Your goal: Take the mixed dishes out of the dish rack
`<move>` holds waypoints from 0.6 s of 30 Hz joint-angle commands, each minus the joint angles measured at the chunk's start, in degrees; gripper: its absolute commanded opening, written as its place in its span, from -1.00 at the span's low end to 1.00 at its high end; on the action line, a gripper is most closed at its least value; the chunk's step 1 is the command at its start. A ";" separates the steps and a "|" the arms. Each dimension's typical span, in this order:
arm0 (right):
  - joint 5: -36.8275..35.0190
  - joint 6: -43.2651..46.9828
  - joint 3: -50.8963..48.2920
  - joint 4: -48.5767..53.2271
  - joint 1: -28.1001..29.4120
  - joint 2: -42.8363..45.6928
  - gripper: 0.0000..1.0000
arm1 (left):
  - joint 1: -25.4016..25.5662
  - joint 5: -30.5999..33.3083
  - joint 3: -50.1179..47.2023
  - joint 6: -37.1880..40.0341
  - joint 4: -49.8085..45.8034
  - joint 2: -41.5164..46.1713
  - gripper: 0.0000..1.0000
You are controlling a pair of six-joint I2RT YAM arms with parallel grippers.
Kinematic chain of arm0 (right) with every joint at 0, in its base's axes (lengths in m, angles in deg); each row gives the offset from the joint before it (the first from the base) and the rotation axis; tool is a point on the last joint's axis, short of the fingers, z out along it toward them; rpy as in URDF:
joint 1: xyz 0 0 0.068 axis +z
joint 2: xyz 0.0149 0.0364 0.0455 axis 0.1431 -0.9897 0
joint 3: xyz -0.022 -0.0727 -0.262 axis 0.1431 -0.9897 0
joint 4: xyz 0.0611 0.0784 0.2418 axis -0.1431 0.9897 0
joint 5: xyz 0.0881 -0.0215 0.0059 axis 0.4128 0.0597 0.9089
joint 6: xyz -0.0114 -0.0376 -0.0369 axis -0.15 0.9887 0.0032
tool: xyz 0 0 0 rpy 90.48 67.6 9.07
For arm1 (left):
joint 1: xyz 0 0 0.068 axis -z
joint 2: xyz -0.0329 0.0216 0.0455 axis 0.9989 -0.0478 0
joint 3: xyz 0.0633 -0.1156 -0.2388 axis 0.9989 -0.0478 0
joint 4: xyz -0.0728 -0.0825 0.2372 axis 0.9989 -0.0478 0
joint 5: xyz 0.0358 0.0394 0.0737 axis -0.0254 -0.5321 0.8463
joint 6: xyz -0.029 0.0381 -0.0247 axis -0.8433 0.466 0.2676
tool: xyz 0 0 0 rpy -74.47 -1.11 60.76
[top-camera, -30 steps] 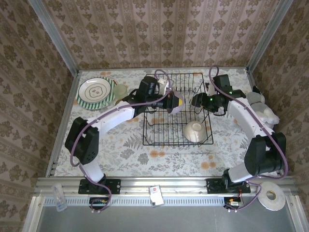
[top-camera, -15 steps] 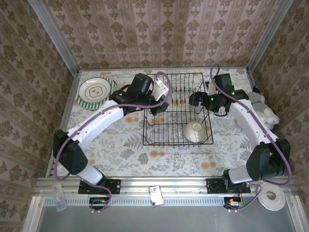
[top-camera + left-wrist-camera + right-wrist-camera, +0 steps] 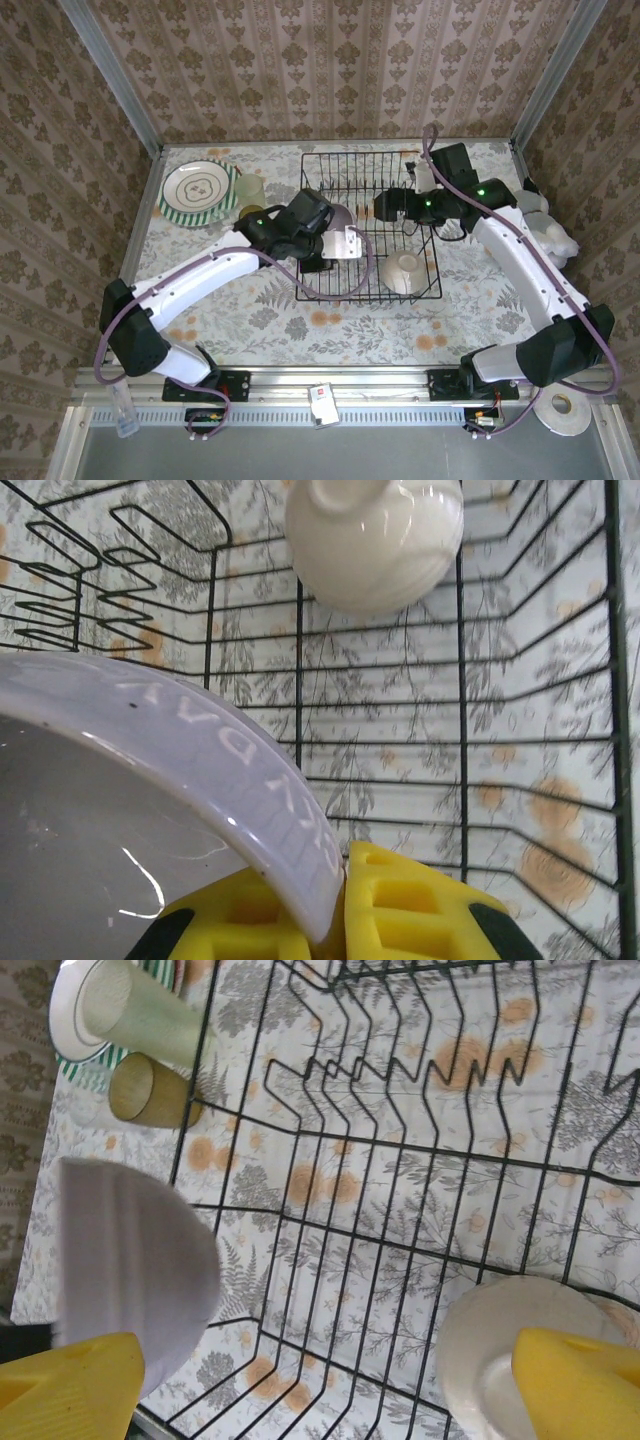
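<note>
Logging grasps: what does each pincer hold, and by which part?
Left pincer clamps the lilac bowl by its rim; right pincer stands open, holding nothing.

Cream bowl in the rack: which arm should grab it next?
Right, probably. The right gripper is open near the cream bowl; the left gripper is shut on the lilac bowl.

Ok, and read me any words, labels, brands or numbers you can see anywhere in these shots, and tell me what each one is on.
"VDAV", roughly: raised letters on the outer wall of the lilac bowl, seen at a slant; the letters further along the curve are too faint to read.
Small white tag on the front rail: it has a red mark, too small to read.
I can make out no other text.
</note>
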 commanded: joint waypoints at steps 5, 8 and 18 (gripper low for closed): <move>-7.95 4.77 6.38 9.49 8.19 -1.50 0.91 | 2.77 6.61 0.85 11.12 0.66 -0.49 -1.00; -9.72 5.27 8.26 10.44 10.36 -3.96 0.89 | 3.62 7.28 1.13 12.12 0.28 -1.16 -1.00; -17.68 6.63 13.90 14.49 15.94 -11.48 0.65 | 5.34 8.63 0.37 12.77 1.80 -0.63 -1.00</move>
